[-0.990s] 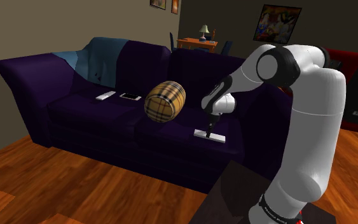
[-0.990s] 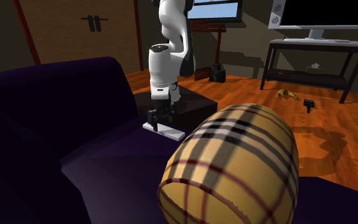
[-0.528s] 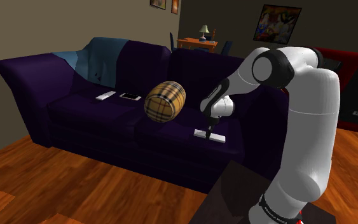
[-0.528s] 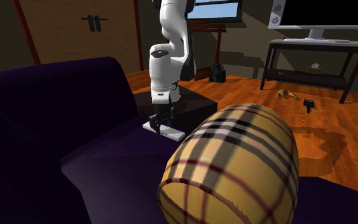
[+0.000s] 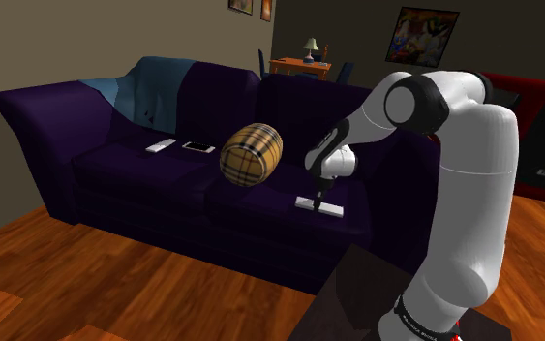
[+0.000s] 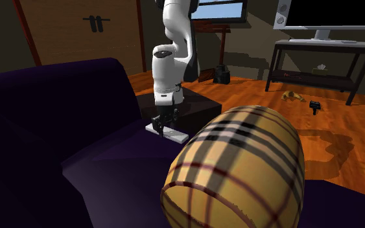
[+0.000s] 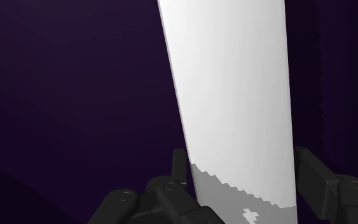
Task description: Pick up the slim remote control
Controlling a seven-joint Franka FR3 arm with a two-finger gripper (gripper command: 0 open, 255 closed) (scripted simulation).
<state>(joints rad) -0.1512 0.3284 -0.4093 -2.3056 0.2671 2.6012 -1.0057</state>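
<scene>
A slim white remote (image 5: pixel 322 205) lies flat on the right seat cushion of a dark purple sofa (image 5: pixel 115 174), close to the seat's front edge. My black gripper (image 5: pixel 317 197) stands upright over it, reaching straight down onto its middle. In the wrist view the remote (image 7: pixel 234 89) is a long white slab running away from the hand, and my gripper (image 7: pixel 241 162) is shut on it, one finger (image 7: pixel 179 167) pressed to each long side. The second exterior view has my gripper (image 6: pixel 163 127) down on the remote (image 6: pixel 171 135), which rests on the cushion.
A tan plaid barrel-shaped pillow (image 5: pixel 251 152) lies on the seat just to the shoulder view's left of the remote. Farther left are a second white remote (image 5: pixel 161 146) and a flat phone (image 5: pixel 198 147). A blue cloth (image 5: pixel 149 87) hangs over the backrest. My dark stand (image 5: pixel 357 300) is beside the sofa front.
A second ago the fingers stood open astride the remote; they have since closed onto its sides. The hand sank slightly, and the remote has stayed on the cushion.
</scene>
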